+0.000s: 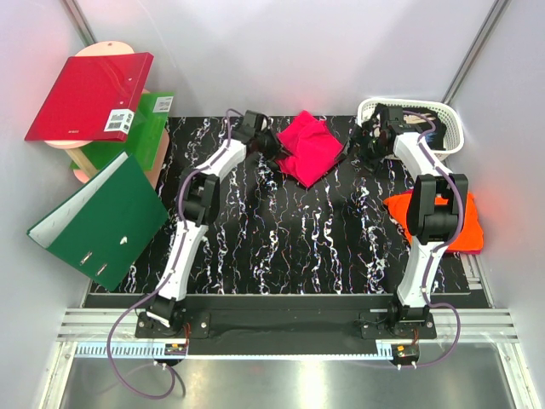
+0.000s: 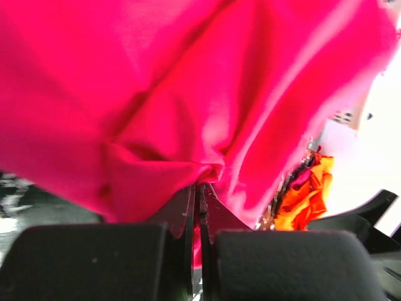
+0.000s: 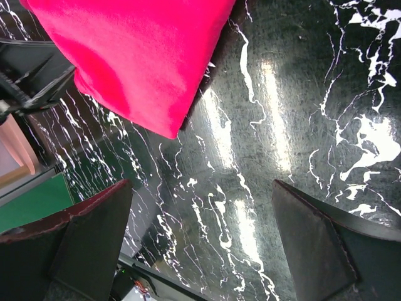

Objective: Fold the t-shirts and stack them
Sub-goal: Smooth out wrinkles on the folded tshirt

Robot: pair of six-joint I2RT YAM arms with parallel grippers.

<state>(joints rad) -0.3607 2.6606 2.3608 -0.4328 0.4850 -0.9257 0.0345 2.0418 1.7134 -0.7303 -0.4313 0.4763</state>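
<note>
The magenta-pink t-shirt (image 1: 308, 146) lies folded at the back middle of the black marbled table (image 1: 289, 247). My left gripper (image 1: 271, 145) is at its left edge, shut on a pinch of the cloth; in the left wrist view the pink shirt (image 2: 188, 94) fills the frame and bunches at my closed gripper (image 2: 200, 188). My right gripper (image 1: 368, 146) is open and empty, to the right of the shirt. In the right wrist view my gripper (image 3: 203, 216) hangs over bare table, the pink shirt (image 3: 131, 56) beyond it. The orange t-shirt (image 1: 467, 223) lies folded at the right, partly behind my right arm; it also shows in the left wrist view (image 2: 307, 197).
A white basket (image 1: 447, 123) stands at the back right corner. A red ring binder (image 1: 89, 95) rests on a pink stand at the back left, above a green box (image 1: 146, 129). A green binder (image 1: 98, 220) leans over the table's left edge.
</note>
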